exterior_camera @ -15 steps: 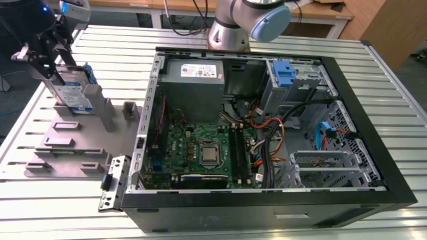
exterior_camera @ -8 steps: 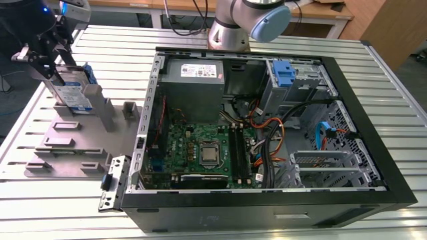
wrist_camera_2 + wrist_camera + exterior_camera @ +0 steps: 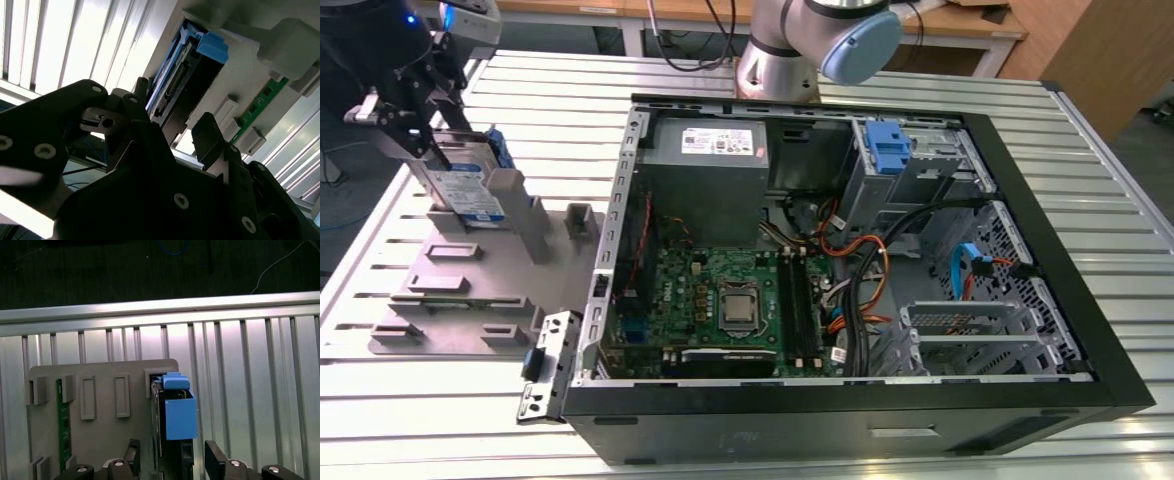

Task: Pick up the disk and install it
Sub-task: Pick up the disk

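The disk (image 3: 464, 188), a silver drive with a blue-and-white label and blue side rails, stands on edge in a slot of the grey holder plate (image 3: 487, 265) at the exterior view's left. My gripper (image 3: 435, 150) hangs over its upper end, open. In both wrist views the black fingers (image 3: 215, 462) sit on either side of the disk (image 3: 177, 417), with a gap on each side. The disk's blue rail end (image 3: 210, 47) and connector edge face the camera beyond my gripper (image 3: 172, 120).
An open computer case (image 3: 1067, 330) lies on the slatted metal table, with a grey power supply (image 3: 707, 150), a motherboard (image 3: 720, 300) and a blue bracket (image 3: 887, 145) in the drive bay. A green memory stick (image 3: 62, 425) sits in the holder plate.
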You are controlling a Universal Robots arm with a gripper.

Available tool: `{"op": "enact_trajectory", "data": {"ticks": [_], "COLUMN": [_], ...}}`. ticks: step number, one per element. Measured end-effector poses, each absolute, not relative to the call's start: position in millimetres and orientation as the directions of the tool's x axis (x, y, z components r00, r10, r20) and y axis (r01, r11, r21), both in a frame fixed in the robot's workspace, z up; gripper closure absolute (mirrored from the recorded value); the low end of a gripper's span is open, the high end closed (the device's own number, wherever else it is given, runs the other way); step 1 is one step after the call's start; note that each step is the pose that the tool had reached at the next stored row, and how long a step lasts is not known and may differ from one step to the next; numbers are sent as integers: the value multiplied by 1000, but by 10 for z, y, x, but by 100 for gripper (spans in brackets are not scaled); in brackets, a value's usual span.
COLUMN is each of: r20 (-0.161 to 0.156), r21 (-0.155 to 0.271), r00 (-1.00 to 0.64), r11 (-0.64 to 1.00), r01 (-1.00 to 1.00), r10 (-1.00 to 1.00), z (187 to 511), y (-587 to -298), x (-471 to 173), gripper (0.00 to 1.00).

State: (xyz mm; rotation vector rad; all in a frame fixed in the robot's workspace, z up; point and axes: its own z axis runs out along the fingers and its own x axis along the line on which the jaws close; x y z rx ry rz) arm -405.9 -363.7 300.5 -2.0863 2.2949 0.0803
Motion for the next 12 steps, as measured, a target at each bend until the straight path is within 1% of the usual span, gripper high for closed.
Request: {"op": "enact_trajectory", "data": {"ticks": [1, 2, 3, 4, 5, 6, 12], "r20": [-64, -64, -64, -64, -64, -64, -64], "r21": [12, 12, 12, 12, 12, 12, 12], "r00": [-95, -95, -95, -95, -95, -95, -95], "r11": [95, 95, 95, 95, 95, 95, 95], "r01": [-995, -995, -995, -995, -995, -995, -995], "r10": [-993, -993, -993, -993, -993, -993, -993], "z": [3005, 3005, 3005, 3004, 3004, 3003, 3001], "y": [-3637, -3637, -3637, -3637, -3637, -3637, -3637], "x": [-4059, -4059, -4059, -4059, -4059, -4059, -4059], "gripper": [37, 43, 43, 49, 49, 55, 55]}}
